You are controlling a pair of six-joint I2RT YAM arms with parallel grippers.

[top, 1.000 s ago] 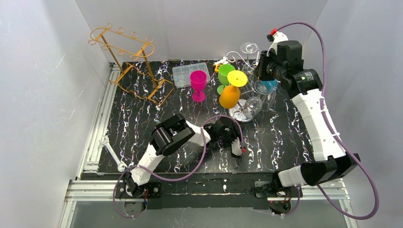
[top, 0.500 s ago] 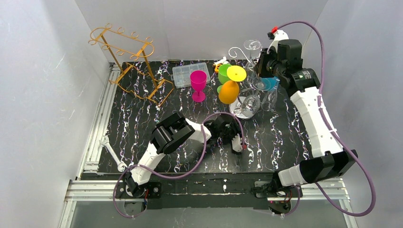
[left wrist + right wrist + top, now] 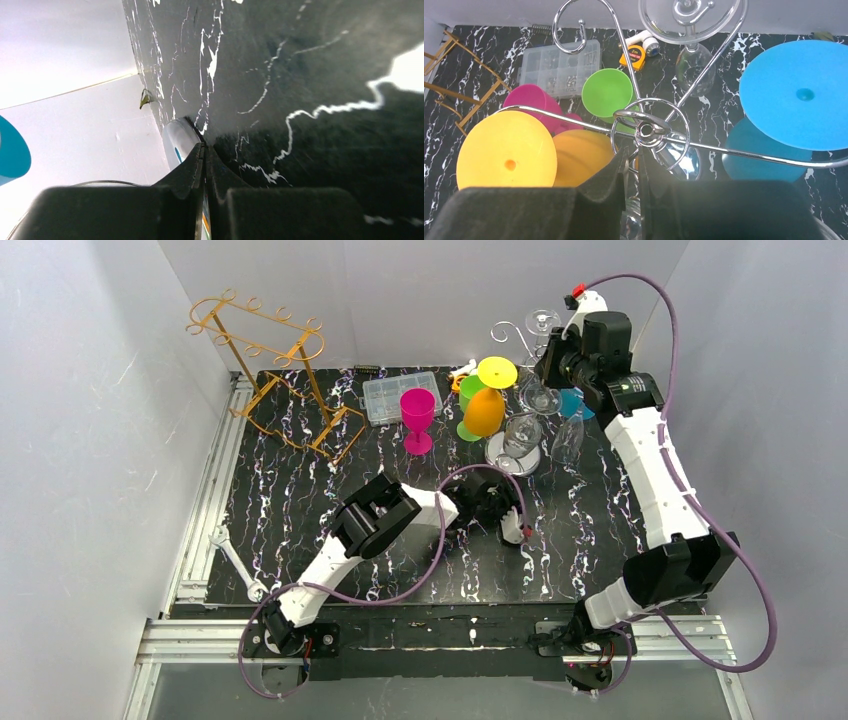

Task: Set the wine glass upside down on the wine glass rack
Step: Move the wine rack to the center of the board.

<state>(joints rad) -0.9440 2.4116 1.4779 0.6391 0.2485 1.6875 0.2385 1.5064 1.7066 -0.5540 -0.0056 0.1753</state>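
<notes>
Rack (image 3: 644, 131), gripped by right pincer (image 3: 631, 157), has shifted farther back.

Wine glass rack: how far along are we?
Done: yellow glass, blue glass and clear glass hang upside down on the rack. In hand: right gripper seems clamped on the rack itself; left gripper shut, empty. Remaining: pink glass and green glass stand upright.

Just ahead of the right gripper (image 3: 631, 166) jaws, the chrome wire rack (image 3: 644, 129) spreads its arms both ways. A yellow round plastic glass foot (image 3: 506, 160) crowds the left of the jaws and a blue plastic disc foot (image 3: 799, 95) the right. Bare black marbled tabletop (image 3: 320, 75) lies ahead of the left gripper (image 3: 205, 159) jaws.
</notes>
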